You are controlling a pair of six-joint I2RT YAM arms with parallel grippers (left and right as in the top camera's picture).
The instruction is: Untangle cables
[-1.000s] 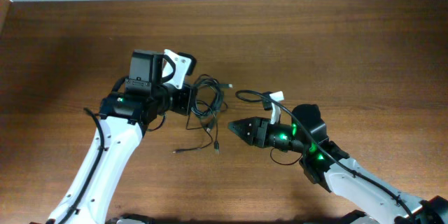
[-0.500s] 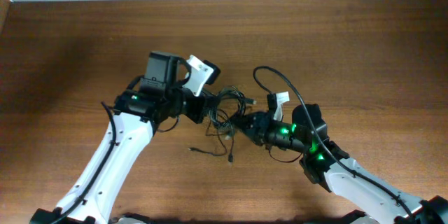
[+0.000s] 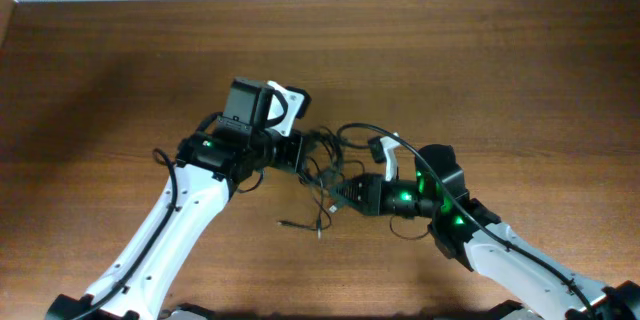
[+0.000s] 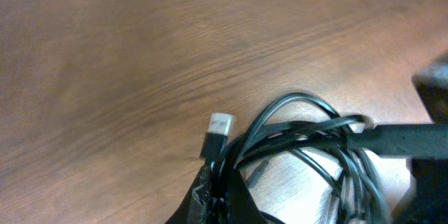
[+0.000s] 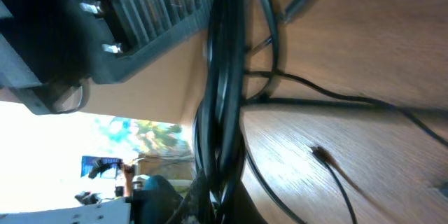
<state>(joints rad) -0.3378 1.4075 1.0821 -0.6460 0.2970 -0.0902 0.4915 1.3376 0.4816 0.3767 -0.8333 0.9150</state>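
Now both arms grip one knot. A second ago the right gripper sat part open and close beside the cables, near mid-table. It has since clamped shut on strands of the bunch. The left gripper stays clenched on the other side of the bunch and has carried it in from the left toward mid-table. The bundle now hangs between the two grippers at the middle of the table. One silver plug pokes out beside the right fingers, and two loose ends trail toward the near edge. Judgement: two-handed hold achieved, so pulling apart can begin. Risk: the knot may tighten.
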